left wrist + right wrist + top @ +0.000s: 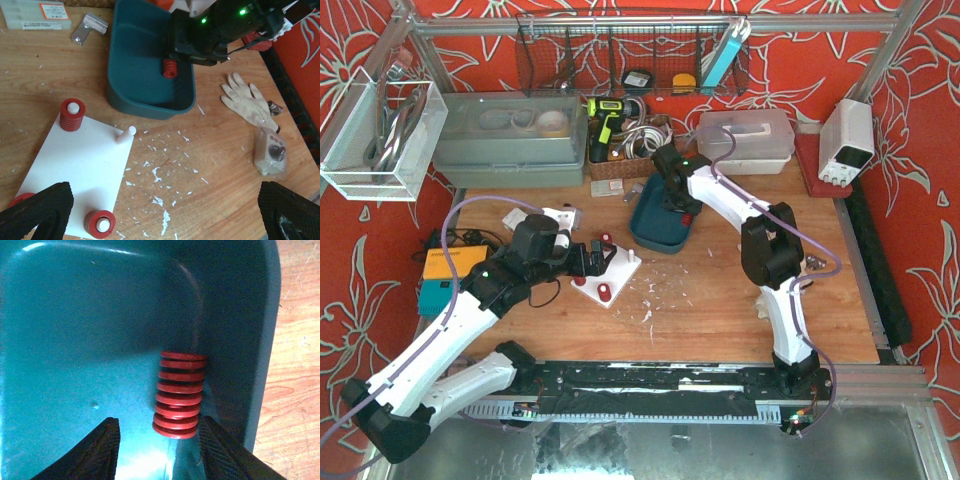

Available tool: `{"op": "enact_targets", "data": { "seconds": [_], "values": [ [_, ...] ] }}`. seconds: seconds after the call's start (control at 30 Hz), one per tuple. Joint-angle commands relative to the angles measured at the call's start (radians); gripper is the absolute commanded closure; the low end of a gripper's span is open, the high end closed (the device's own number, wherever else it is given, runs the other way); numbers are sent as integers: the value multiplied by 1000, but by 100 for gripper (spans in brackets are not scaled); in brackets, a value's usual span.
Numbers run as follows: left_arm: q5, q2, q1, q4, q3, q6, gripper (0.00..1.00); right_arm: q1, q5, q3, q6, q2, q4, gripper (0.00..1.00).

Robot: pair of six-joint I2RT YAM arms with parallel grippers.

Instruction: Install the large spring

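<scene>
The red coil spring (180, 395) sat uncompressed inside the teal bin (260, 340). It rested against the bin's side wall.

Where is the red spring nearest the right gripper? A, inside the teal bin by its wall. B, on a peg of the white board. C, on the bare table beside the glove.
A: the red spring lies in the teal bin by its wall, under the right gripper.
</scene>
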Motion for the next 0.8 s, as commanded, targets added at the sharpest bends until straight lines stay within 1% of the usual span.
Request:
{"op": "enact_targets", "data": {
  "seconds": [0.0,0.13,0.33,0.57,0.77],
  "values": [
    [10,-17,4,7,6,24,0,17,81,67,38,54,-122,52],
    [-3,-13,4,-17,13,35,0,18,99,124,48,112,-162,51],
    [-14,-5,4,-27,22,48,0,18,70,127,54,165,-82,51],
    [-29,3,4,-42,35,55,0,16,67,153,44,198,-66,51],
    [-26,6,4,-44,33,48,0,5,59,152,79,228,-40,52]
  ]
}}
